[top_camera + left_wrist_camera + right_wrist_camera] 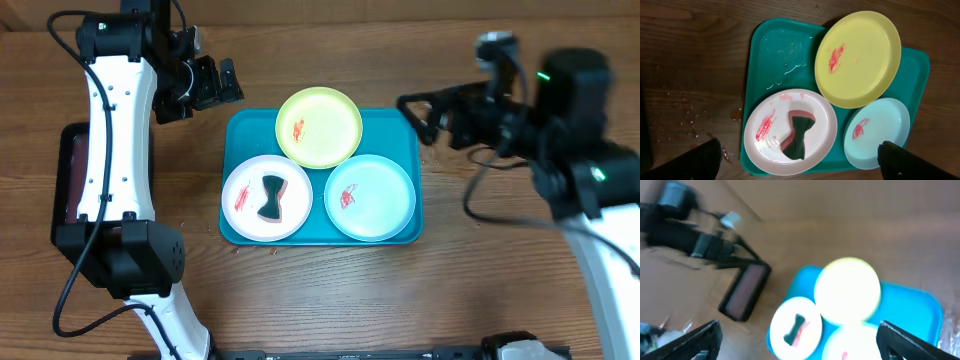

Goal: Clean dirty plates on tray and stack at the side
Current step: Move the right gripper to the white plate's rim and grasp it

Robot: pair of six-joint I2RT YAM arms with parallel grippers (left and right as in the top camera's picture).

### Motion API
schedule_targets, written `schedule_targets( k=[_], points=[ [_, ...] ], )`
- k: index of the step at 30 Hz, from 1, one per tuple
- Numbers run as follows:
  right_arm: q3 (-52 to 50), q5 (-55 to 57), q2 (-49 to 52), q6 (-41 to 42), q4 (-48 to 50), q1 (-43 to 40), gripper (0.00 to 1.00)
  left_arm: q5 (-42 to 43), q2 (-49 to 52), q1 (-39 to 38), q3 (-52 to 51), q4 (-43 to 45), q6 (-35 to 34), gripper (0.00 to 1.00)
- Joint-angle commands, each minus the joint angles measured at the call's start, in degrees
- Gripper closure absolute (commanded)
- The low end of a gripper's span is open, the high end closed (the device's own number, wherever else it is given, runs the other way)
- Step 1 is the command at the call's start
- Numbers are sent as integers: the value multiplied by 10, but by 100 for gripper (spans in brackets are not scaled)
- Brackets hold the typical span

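Note:
The turquoise tray [405,135] [762,60] [920,310] holds three plates. The lime green plate [320,126] [858,59] [847,290] lies at the back with a red smear. The white plate [248,208] [769,130] [785,322] at front left has red smears and a twisted dark green and pink sponge [270,196] [797,134] on it. The mint-blue plate [372,197] [877,131] at front right has a red smear. My left gripper [212,82] [802,160] is open and empty, above the tray's back left. My right gripper [425,115] [797,337] is open and empty, off the tray's right.
A dark maroon-black tray [68,185] [745,291] lies at the left under my left arm. Water drops show on the tray's bare corner [785,55], and drops of liquid on the wood to its left [690,117].

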Motion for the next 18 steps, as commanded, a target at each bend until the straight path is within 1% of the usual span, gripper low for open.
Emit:
schedule_targets(
  k=[1, 4, 5, 6, 7, 8, 11, 12, 13, 14, 16, 18],
  points=[
    [51, 104, 58, 58, -29, 54, 0, 7, 0, -3, 3, 1, -6, 0],
    [51, 95, 97, 58, -16, 96, 0, 7, 0, -3, 3, 1, -6, 0],
    [51, 95, 111, 58, -14, 111, 2, 7, 0, -3, 3, 1, -6, 0],
    [51, 95, 124, 58, -12, 124, 15, 7, 0, -3, 3, 0, -6, 0],
    [51, 95, 140, 61, -10, 139, 25, 7, 0, -3, 3, -1, -6, 5],
    [51, 96, 156, 71, -7, 151, 32, 7, 0, -3, 3, -2, -6, 7],
    [51, 123, 202, 124, -4, 182, 40, 7, 0, -3, 3, -2, -6, 10],
    [51, 139, 216, 143, -5, 191, 40, 7, 0, -3, 3, -2, -6, 10],
    [51, 158, 230, 163, -5, 200, 40, 7, 0, -3, 3, -2, -6, 2],
    [51, 186, 250, 188, -5, 210, 40, 7, 0, -3, 3, -1, -6, 0],
    [51, 224, 275, 229, -5, 224, 41, 7, 0, -4, 3, -1, -5, 0],
    [51, 250, 299, 249, -1, 239, 43, 7, 0, -4, 3, -2, -5, 0]
  ],
)
